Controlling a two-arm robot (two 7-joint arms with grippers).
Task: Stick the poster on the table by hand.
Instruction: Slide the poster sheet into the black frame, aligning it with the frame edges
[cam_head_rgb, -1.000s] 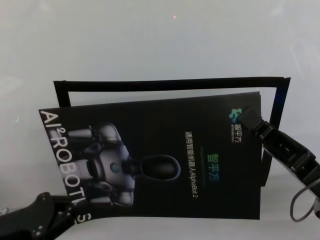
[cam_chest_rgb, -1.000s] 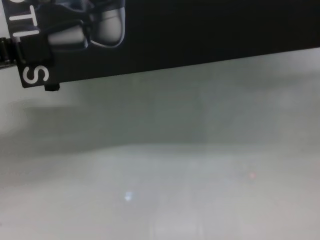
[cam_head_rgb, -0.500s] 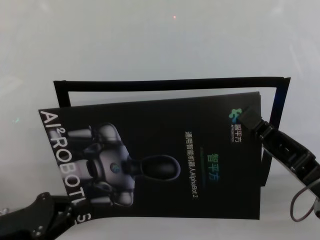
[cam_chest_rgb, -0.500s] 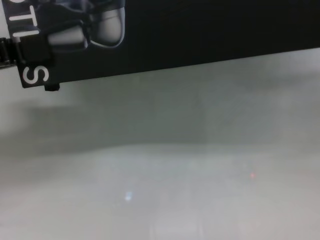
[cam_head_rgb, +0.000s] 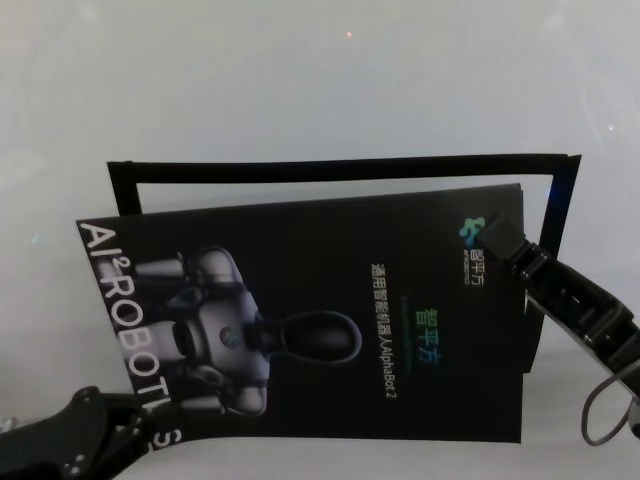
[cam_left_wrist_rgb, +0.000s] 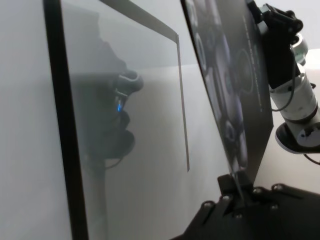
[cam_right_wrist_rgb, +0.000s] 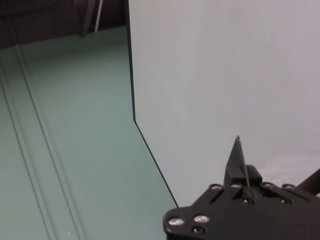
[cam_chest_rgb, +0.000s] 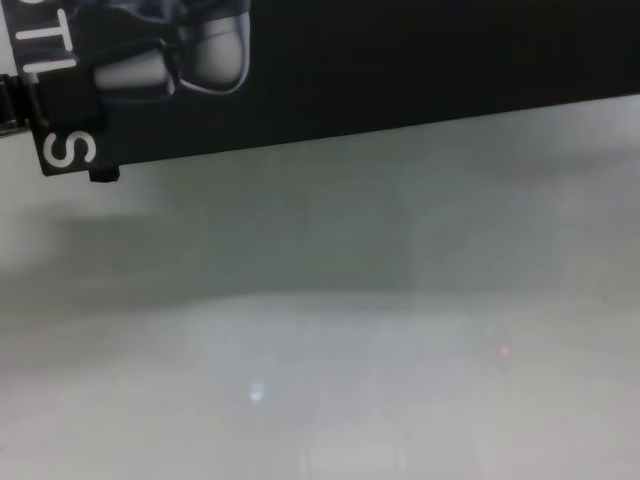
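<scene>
The poster (cam_head_rgb: 320, 310) is a black glossy sheet with white letters and a grey robot picture, held up off the pale table (cam_head_rgb: 300, 80) between both arms. My left gripper (cam_head_rgb: 140, 425) is shut on its near left corner by the letter S, and shows in the chest view as fingers (cam_chest_rgb: 70, 95) over the sheet (cam_chest_rgb: 400, 60). My right gripper (cam_head_rgb: 497, 240) is shut on the right edge beside the logo. The right wrist view shows that gripper (cam_right_wrist_rgb: 240, 172) clamping the thin edge of the poster (cam_right_wrist_rgb: 239, 152). The left wrist view shows the left gripper (cam_left_wrist_rgb: 239, 187) holding the tilted sheet (cam_left_wrist_rgb: 235, 75).
A thin black rectangular outline (cam_head_rgb: 340, 168) lies on the table behind and partly under the poster; its line (cam_left_wrist_rgb: 62, 125) also shows in the left wrist view. The poster's shadow (cam_chest_rgb: 250, 250) falls on the table below it.
Almost nothing differs. The right gripper and its side of the poster have shifted very slightly towards the near right; the left gripper holds still.
</scene>
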